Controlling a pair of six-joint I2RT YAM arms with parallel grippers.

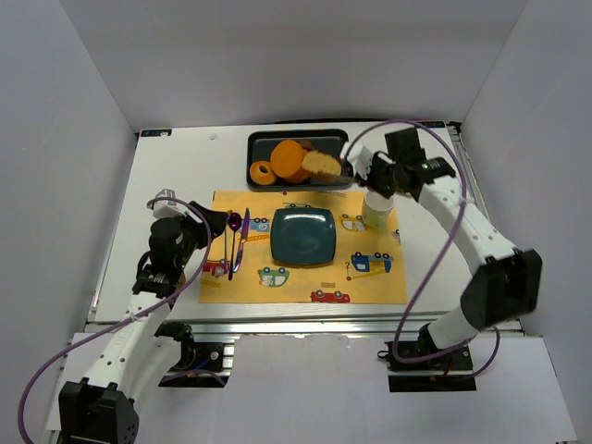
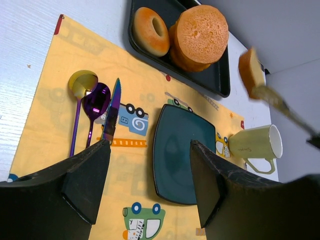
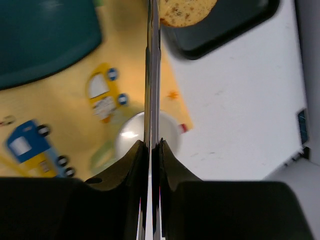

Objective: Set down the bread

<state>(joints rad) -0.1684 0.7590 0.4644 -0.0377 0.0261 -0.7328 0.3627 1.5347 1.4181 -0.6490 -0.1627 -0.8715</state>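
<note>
Hovering over the left part of the yellow placemat (image 1: 388, 287), the left claw (image 1: 219, 223) has its jaws spread wide and holds nothing. In the left wrist view its two dark fingers (image 2: 85, 180) frame the mat below. Just ahead of it on the mat lie a gold spoon (image 2: 82, 84), a purple spoon (image 2: 96, 100) and a knife (image 2: 112, 112), side by side, with their handles pointing toward the near edge of the white table (image 1: 176, 176).

A dark teal plate (image 1: 302, 235) sits bare in the middle of the mat. Behind the mat, on the table, is a black tray (image 1: 264, 141). It holds a small orange ring (image 1: 263, 173) at its left and a big orange bun (image 1: 289, 159) beside it.

The bread (image 1: 323, 165) is in the air over the right end of the tray, just right of the bun and clear of the plate. It is pinched at the tip of a pair of thin metal tongs (image 3: 152, 75).

A pale cup (image 1: 377, 211) stands at the mat's right edge, below the tongs.

The right claw (image 3: 152, 145) reaches in from the right, its jaws closed tight on the tongs, with the blades pressed together between its fingers. In the right wrist view the speckled slice shows only partly, at the top edge.
</note>
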